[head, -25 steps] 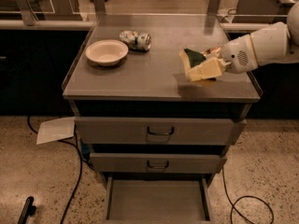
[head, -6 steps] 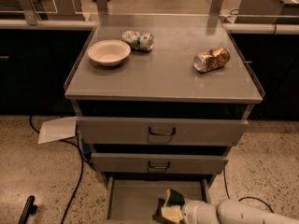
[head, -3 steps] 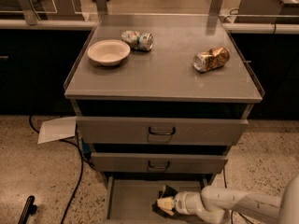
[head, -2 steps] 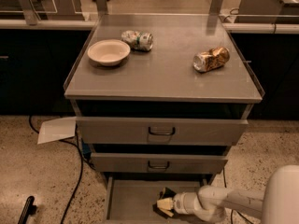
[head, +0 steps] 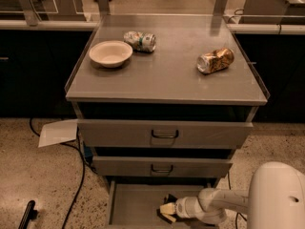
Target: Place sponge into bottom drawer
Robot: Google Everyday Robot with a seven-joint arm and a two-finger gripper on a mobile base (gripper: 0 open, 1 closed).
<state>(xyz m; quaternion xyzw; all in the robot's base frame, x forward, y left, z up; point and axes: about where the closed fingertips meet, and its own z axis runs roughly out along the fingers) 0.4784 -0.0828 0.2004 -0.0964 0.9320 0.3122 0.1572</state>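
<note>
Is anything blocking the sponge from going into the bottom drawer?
Nothing visible does. The gripper holds the sponge inside the open bottom drawer, just over its bare grey floor.

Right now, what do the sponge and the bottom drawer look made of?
Sponge: soft pale yellow foam, matte, apparently with a dark scouring layer. The gripper holds it low inside the drawer, towards the right. Bottom drawer: probably sheet metal with a dull grey finish, judging by its flat floor and thin straight walls.
</note>
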